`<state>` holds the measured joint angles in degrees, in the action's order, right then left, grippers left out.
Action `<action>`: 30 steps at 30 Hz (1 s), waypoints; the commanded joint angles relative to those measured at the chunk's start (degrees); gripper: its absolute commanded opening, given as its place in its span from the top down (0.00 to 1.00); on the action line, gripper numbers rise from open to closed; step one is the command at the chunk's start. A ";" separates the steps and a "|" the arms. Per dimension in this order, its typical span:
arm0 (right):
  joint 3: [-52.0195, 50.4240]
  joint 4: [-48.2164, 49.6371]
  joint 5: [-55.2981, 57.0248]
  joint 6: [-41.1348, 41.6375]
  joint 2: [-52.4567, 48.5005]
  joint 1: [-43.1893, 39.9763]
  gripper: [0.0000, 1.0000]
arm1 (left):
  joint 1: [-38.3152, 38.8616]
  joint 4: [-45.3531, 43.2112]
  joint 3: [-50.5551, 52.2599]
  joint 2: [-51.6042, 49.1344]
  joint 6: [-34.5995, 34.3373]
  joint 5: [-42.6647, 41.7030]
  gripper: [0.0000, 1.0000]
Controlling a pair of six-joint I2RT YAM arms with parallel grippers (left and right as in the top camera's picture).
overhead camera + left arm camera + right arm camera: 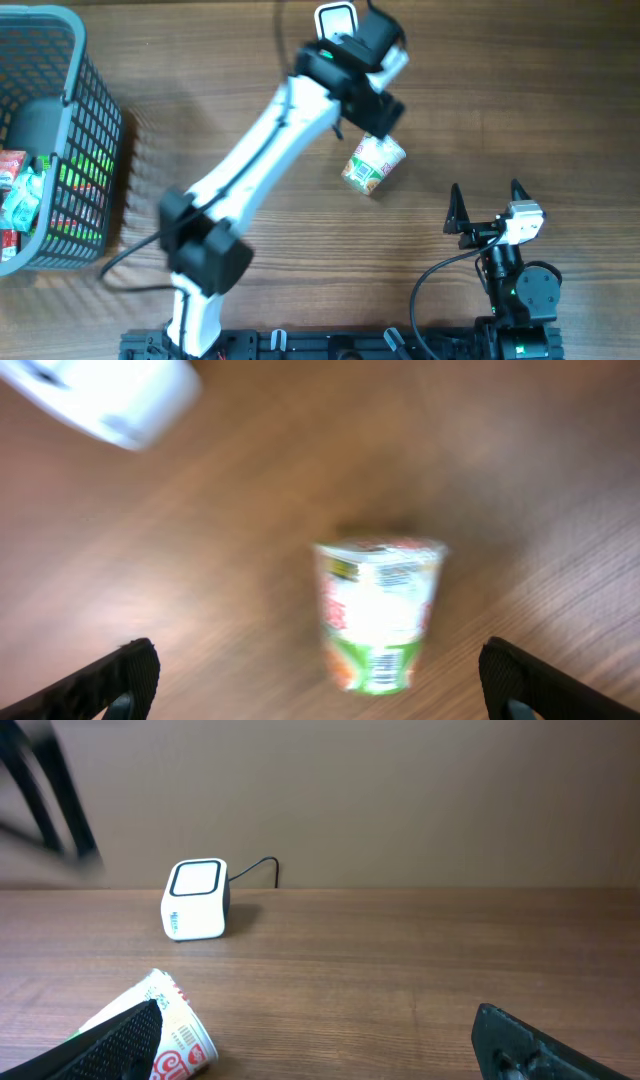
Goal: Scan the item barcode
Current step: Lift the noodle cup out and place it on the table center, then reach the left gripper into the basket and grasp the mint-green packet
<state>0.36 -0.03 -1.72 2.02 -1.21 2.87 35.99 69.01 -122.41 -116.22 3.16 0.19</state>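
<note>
Left fingers [125, 678]: wide apart, clamped on nothing. Left gripper [320, 685]: above the cup [378, 610], clear of it.

Cup: on its side on the table [500, 80], free of both arms, near the scanner [335, 20] but not at it. Left wrist view blurred; barcode not readable there.

Right gripper [320, 1045]: jaws wide too, empty, raised by the front edge, well apart from the cup.

Basket [95, 120]: far left, packets inside.

Judged: cup out on the table and close to the scanner, yet not in hand and not facing the scanner window. No telling whether a scan is already made. If not, left to do: grip cup, turn barcode to window, hold it there.
</note>
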 commanded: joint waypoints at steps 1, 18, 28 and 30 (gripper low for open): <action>-0.07 0.15 -0.92 -0.52 0.31 -0.26 0.00 | -9.94 3.85 -6.40 9.73 0.90 6.38 0.00; -0.07 0.15 -0.92 -0.50 0.31 -0.26 0.00 | -89.15 19.41 -5.68 3.82 20.06 -9.55 0.16; -0.07 0.15 -0.92 -0.50 0.31 -0.26 0.00 | -89.11 7.32 6.88 -1.18 20.70 -7.58 0.00; -0.07 0.15 -0.92 -0.52 0.31 -0.26 0.00 | -89.11 2.25 10.64 -1.18 20.70 -6.05 0.00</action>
<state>0.36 -0.03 -1.93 2.02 -1.23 2.83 -52.95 75.13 -115.77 -117.08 22.90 -7.38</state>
